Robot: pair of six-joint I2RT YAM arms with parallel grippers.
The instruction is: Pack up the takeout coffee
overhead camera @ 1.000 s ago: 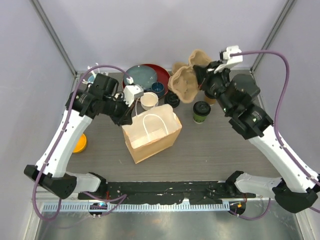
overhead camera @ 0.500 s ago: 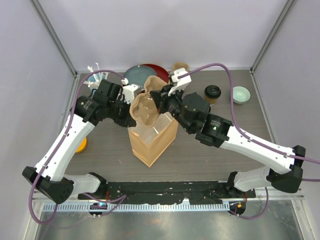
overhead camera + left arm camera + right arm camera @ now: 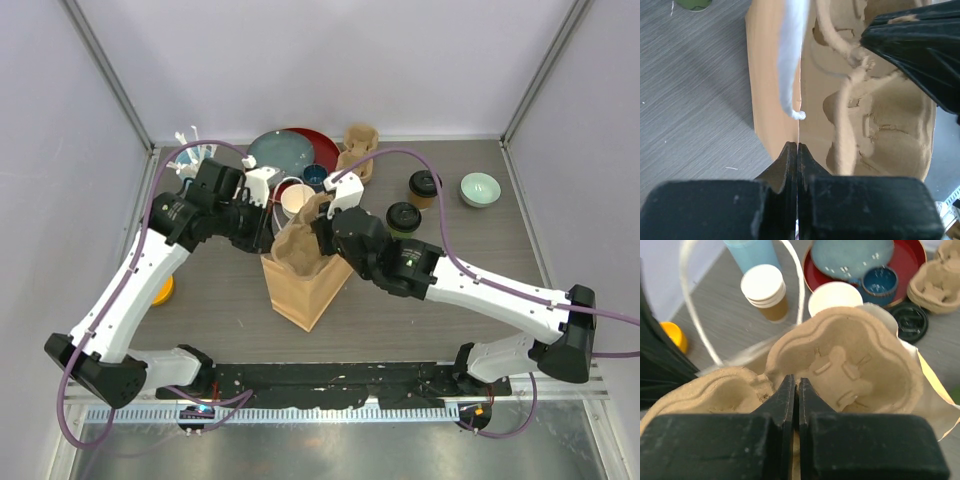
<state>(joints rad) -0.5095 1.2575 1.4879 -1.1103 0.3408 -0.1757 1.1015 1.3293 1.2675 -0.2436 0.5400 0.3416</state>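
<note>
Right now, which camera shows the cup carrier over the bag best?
The right wrist view: the cup carrier fills it, both pockets showing, pinched at its middle. The top view shows it small and partly hidden, above the bag. The left wrist view shows only one part.

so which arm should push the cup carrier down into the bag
Right. The right end effector is shut on the cup carrier, over the open paper bag. The left end effector pinches the bag's rim, likely steadying it.

Grey table [image 3: 500, 240], crowded.
On it stand a bag [image 3: 300, 290], green cup [image 3: 403, 220], brown cup [image 3: 424, 187], bowl [image 3: 479, 187], red plate [image 3: 320, 145] and orange disc [image 3: 161, 290].
</note>
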